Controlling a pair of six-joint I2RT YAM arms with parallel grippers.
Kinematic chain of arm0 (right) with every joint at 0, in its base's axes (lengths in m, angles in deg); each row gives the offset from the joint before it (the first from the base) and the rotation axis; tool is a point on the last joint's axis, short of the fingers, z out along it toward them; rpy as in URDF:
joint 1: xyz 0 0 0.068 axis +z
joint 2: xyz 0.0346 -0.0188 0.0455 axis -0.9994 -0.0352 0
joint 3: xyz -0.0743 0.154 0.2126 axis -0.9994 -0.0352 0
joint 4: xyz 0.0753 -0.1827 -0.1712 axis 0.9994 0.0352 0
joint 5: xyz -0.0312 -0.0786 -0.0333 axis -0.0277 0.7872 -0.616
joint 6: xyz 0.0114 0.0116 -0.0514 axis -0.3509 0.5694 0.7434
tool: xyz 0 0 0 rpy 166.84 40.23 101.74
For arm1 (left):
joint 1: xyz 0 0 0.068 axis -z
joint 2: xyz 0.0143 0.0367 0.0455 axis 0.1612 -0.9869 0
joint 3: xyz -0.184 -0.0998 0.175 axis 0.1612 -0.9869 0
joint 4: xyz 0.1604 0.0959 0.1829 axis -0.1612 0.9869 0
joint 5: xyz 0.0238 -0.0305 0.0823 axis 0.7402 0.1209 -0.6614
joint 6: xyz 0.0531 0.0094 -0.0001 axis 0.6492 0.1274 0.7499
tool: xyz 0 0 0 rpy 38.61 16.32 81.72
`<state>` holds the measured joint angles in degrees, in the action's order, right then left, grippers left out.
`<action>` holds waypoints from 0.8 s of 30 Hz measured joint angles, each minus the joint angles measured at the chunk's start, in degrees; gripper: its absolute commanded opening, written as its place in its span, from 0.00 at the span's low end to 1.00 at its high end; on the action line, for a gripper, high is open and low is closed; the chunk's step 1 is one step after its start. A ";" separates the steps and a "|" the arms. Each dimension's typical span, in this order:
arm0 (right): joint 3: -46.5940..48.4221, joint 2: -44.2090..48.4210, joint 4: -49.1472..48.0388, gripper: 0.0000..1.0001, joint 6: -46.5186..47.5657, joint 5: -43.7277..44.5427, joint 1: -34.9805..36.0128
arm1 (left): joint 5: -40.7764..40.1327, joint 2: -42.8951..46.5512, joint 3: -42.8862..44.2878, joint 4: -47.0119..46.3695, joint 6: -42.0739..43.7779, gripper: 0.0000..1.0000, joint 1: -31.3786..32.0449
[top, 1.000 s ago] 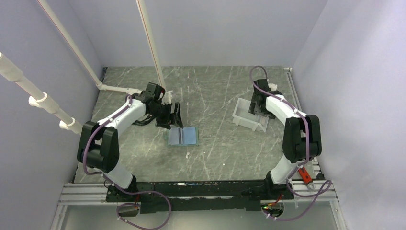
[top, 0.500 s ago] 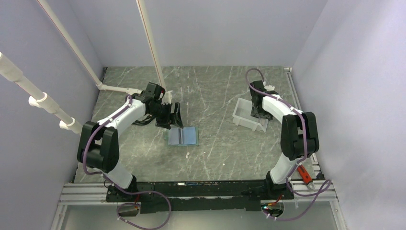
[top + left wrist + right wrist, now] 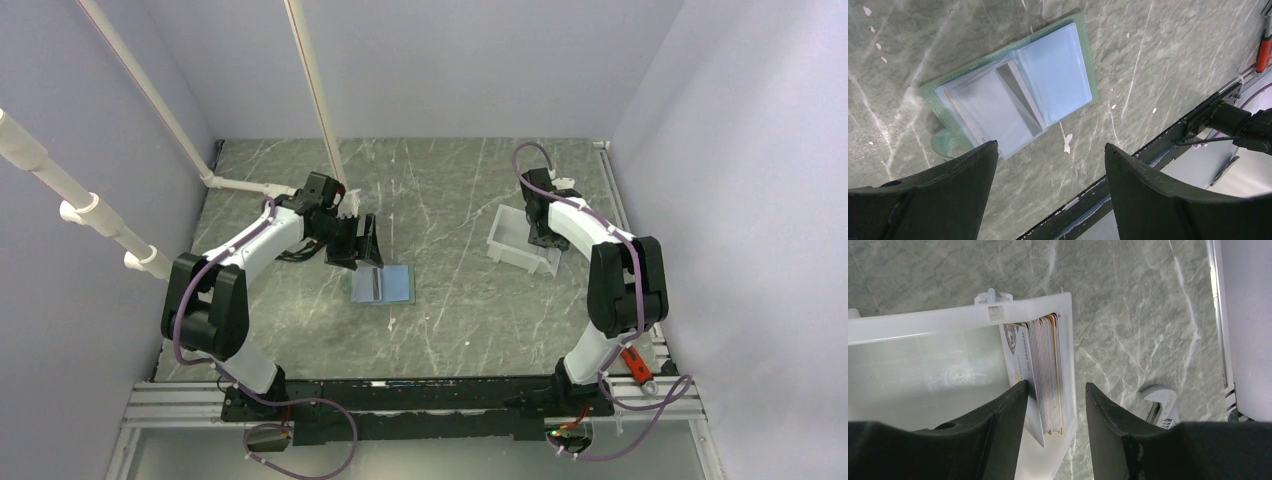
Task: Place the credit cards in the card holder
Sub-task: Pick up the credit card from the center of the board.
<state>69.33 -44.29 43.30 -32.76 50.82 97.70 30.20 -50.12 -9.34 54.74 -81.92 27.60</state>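
The card holder [image 3: 382,285] lies open on the table, light blue slots up with a sage-green rim; the left wrist view shows it [image 3: 1013,90] with a pale card in its left-hand slot. My left gripper [image 3: 365,243] hovers open and empty just behind it [image 3: 1050,146]. Several credit cards [image 3: 1045,365] stand on edge in the corner of a white bin [image 3: 923,365], a pale whitish card in front, orange-edged ones behind. My right gripper [image 3: 1055,384] is open, with one finger at the front card and the other outside the bin wall [image 3: 543,240].
The white bin [image 3: 510,248] sits at the right of the table. A wrench [image 3: 1160,402] lies beyond the bin near the right rail. A red-handled tool [image 3: 635,362] lies by the right arm's base. White pipes [image 3: 320,110] stand at the back left.
The right wrist has shifted a little toward the front over the bin. The left arm and the card holder have not moved.
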 measured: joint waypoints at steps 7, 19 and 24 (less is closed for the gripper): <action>0.00 0.74 0.83 0.42 0.00 0.96 0.24 | 0.22 0.00 0.00 -0.02 0.00 0.83 0.00; 0.00 1.25 1.20 0.28 0.02 1.18 0.24 | 0.66 0.00 0.00 0.00 0.02 0.84 0.00; 0.00 1.31 1.18 0.21 0.02 1.16 0.28 | 0.70 0.00 0.00 -0.02 0.02 0.84 0.00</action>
<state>69.33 -42.98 44.48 -32.74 51.97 97.98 30.90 -50.12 -9.34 54.72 -81.89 27.60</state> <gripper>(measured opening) 0.252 0.834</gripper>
